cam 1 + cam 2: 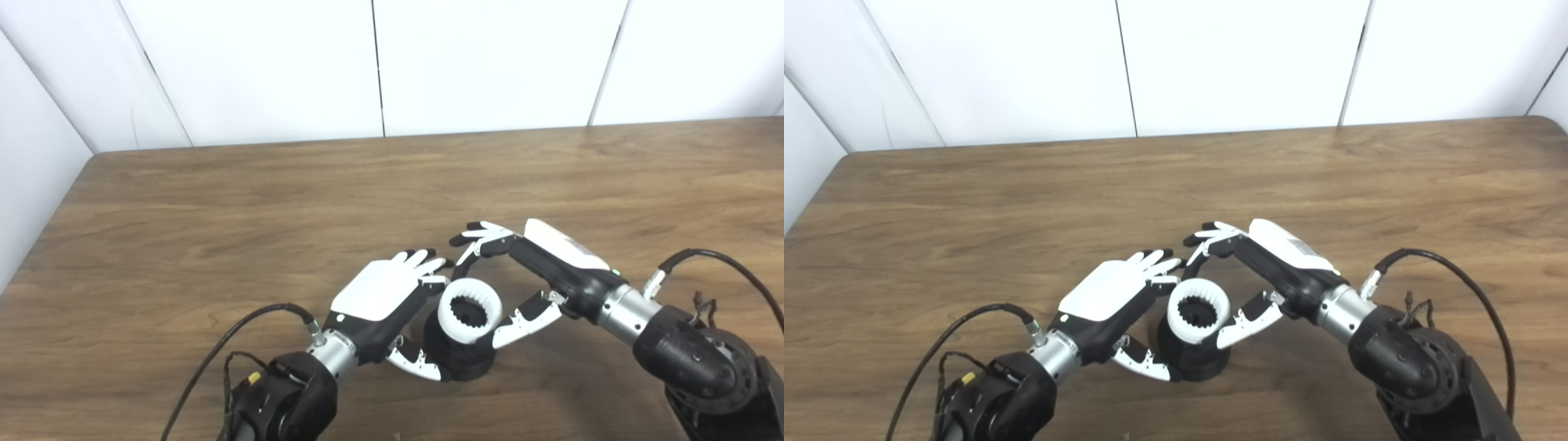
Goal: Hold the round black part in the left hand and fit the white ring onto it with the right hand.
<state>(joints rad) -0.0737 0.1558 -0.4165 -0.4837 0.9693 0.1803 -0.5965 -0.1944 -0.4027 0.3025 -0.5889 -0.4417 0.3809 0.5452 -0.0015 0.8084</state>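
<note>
We see the white toothed ring [470,311] already sitting atop the round black part [458,355], btwn both hands. Left hand [386,300] grips the part's side; right hand [539,269] pinches the ring w/ thumb and fingers. Probably left: press fully home, release.

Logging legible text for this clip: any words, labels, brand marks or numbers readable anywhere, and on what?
None can be read.
A small grey label sits on the white back of the right hand: too blurred to read.
No print shows on the left hand, white ring, round black part or table.
</note>
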